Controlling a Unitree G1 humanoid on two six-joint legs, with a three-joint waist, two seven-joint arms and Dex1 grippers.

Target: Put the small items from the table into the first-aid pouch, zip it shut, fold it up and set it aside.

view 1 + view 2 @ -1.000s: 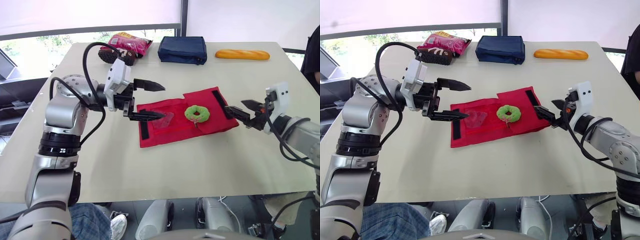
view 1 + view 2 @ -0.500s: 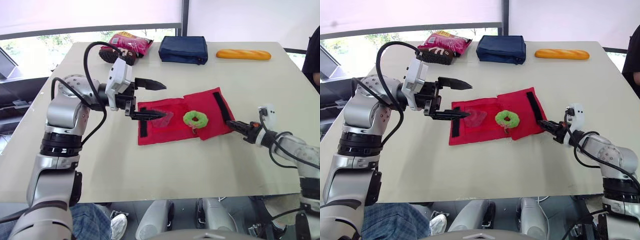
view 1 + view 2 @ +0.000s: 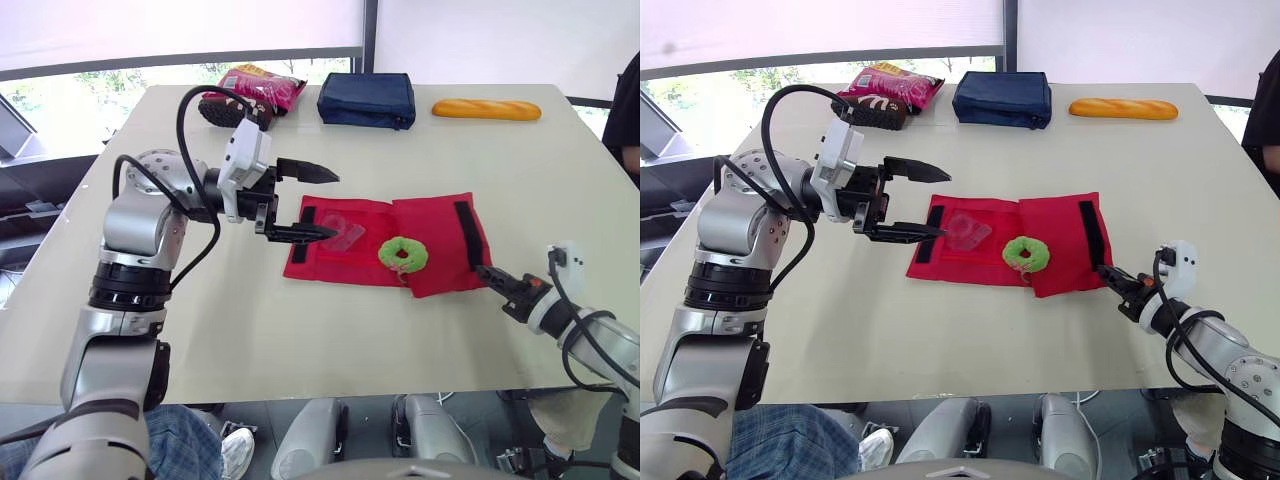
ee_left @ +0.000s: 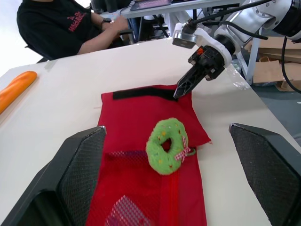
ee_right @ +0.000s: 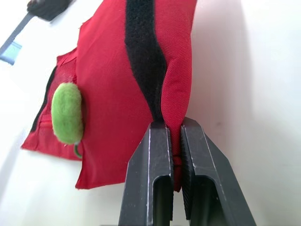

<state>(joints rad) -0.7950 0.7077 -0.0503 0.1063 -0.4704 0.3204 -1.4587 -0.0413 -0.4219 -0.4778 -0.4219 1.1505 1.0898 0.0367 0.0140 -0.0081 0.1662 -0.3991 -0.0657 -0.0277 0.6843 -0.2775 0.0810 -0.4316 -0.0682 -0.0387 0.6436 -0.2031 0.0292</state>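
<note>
Pouch (image 3: 440,225) corner sits clamped in right claw (image 5: 174,136); left claw (image 3: 333,205) hovers spread at opposite end.

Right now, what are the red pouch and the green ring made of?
The pouch looks like matte red cloth: it creases softly where the right fingers pinch it. Its black strips look fuzzy, perhaps hook-and-loop. The ring seems plush, fuzzy with dots.

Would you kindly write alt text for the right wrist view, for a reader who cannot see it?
The right hand pinches the edge of the red first-aid pouch, which lies on a pale table. A black strip runs along the pouch to the hand, and a green ring-shaped toy sits on the red fabric.
</note>
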